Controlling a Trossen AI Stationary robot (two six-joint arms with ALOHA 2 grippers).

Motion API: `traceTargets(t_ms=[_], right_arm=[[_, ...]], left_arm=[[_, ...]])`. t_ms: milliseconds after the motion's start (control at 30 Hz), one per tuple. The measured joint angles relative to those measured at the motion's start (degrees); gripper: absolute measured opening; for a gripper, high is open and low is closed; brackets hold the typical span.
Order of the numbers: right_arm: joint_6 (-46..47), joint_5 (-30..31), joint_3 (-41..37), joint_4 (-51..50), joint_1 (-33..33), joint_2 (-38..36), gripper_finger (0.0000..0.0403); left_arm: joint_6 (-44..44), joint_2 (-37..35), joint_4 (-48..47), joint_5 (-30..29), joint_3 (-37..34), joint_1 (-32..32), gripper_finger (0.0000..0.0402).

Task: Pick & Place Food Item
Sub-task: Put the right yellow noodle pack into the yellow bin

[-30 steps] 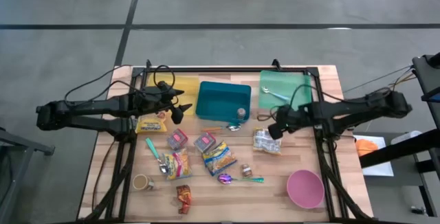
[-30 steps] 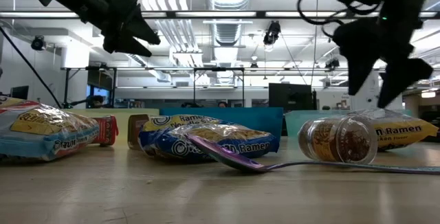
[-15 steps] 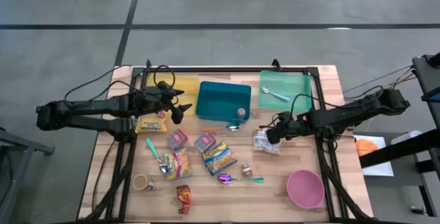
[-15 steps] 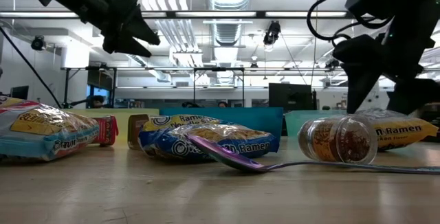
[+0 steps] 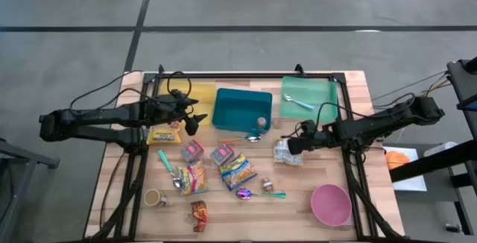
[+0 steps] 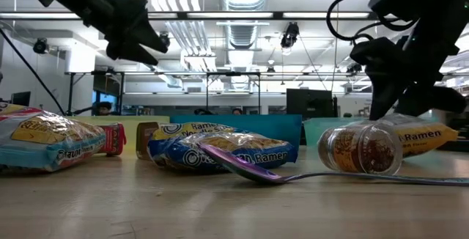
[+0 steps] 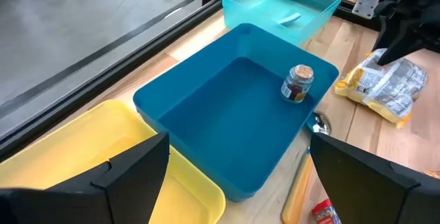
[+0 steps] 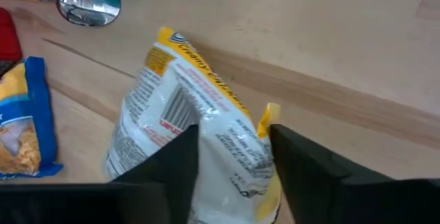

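Observation:
A white and yellow ramen packet (image 5: 283,153) (image 8: 180,107) lies on the wood at the table's right-middle. My right gripper (image 5: 292,146) (image 8: 230,159) stands over its right end, shut on it; in the low view the gripper (image 6: 399,107) is down on the packet (image 6: 425,138). My left gripper (image 5: 195,118) (image 7: 237,183) hangs open in the air at the far left, between the yellow bin (image 5: 201,94) and the blue bin (image 5: 223,103), and holds nothing. My right gripper pinches the packet's right end (image 8: 234,131) between its two fingers (image 8: 175,162). The fingers slant down from the table's right. The film is bunched up between them, with a yellow edge (image 8: 267,117) raised beside one finger. The rest of the packet lies on the table.
The blue bin holds a small jar (image 5: 261,122); a green bin (image 5: 322,94) stands far right. A blue ramen packet (image 5: 237,171), two small cups (image 5: 192,150), spoons, another jar (image 6: 363,149) and a pink bowl (image 5: 331,203) lie about the table's middle and near side.
My right gripper has come down and toward the table's left onto the ramen packet's right end, tipping further downward. Its fingers have closed in on the packet, whose film is now bunched between them. The packet stays on the table.

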Motion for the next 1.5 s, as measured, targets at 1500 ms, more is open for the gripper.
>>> traceTargets(t_ms=[1500], right_arm=[[-34.16,20.15,15.74,-3.95,9.49,-3.96,0.0012]], left_arm=[[-26.16,1.00,17.05,4.19,-0.62,-0.02,0.0358]])
